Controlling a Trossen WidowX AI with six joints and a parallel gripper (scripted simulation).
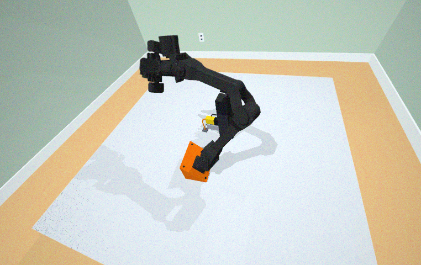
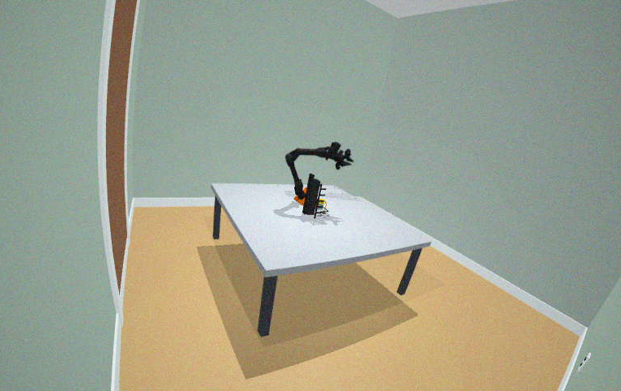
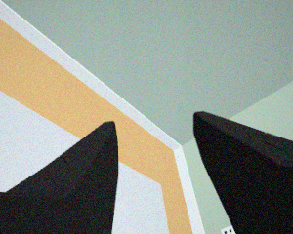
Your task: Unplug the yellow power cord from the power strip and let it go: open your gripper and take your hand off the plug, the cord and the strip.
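Note:
My gripper [image 1: 155,67] [image 2: 347,159] [image 3: 154,127] is open and empty, with its fingers part way apart. It is up in the air, well away from the plug, the cord and the strip. The yellow plug [image 1: 210,120] [image 2: 322,200] is beside an upright black block [image 1: 222,110] [image 2: 310,195], which seems to be the power strip. The thin cord [image 1: 203,123] loops down from the plug to a small grey piece [image 1: 205,130]. The block partly hides this area, so I cannot tell how far the plug sits in. The wrist view shows neither plug nor strip.
The arm's orange base [image 1: 189,157] [image 2: 298,199] stands on the pale table [image 1: 272,203] [image 2: 353,235], near the black block. My arm's links arch above the block. Thin black bars stick out from the block's side in the exterior view. A wall outlet [image 1: 201,37] is in the background.

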